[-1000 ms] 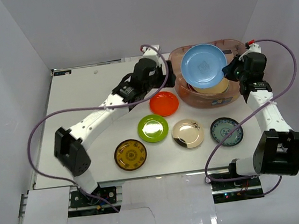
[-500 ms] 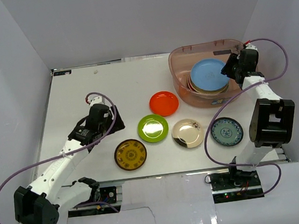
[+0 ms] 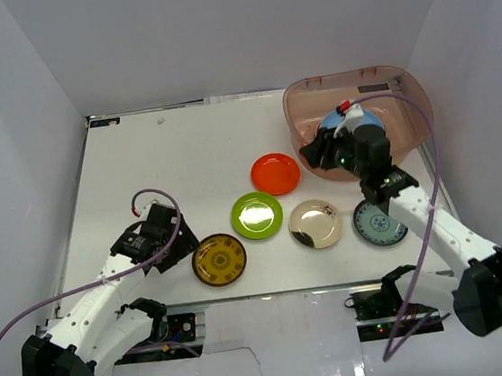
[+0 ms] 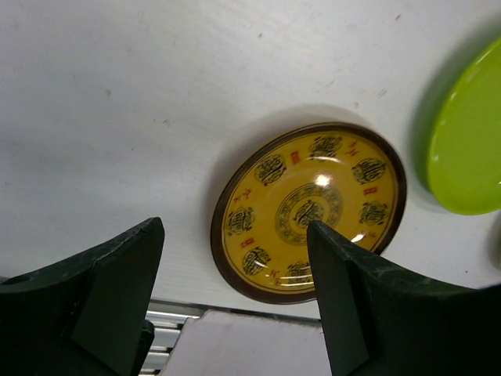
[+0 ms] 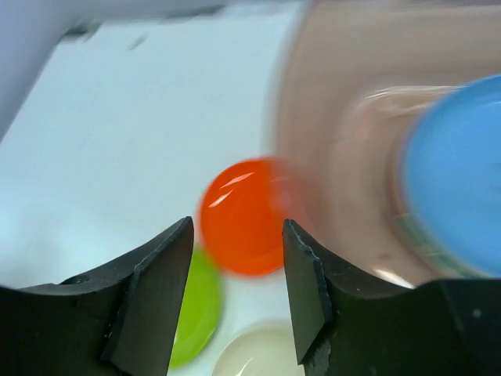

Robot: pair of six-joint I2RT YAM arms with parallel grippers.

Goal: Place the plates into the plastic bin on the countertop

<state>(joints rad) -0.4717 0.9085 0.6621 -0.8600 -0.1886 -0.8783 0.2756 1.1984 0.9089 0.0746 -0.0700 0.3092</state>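
Pickup step, it seems. Left gripper [image 4: 235, 270], spread and empty, hovers at the brown-yellow plate [image 4: 309, 211] by the near edge of the countertop [image 3: 140, 173]; next move likely a lowering to pinch its rim. Right gripper [image 5: 235, 290], also spread, faces the orange plate [image 5: 243, 215] beside the plastic bin [image 3: 347, 79], far right corner.

The translucent pinkish-brown bin [image 3: 313, 99] is sitting at the far right corner of the white surface [image 3: 158, 171], holding a light blue plate [image 5: 458, 180]; an orange plate [image 3: 276, 173] is lying just beside it; nearer the front edge, a brown-yellow plate [image 3: 219, 259], green plate [image 3: 256, 215], gold plate [image 3: 315, 223] and teal patterned plate [image 3: 379, 222] are lying flat, apart.
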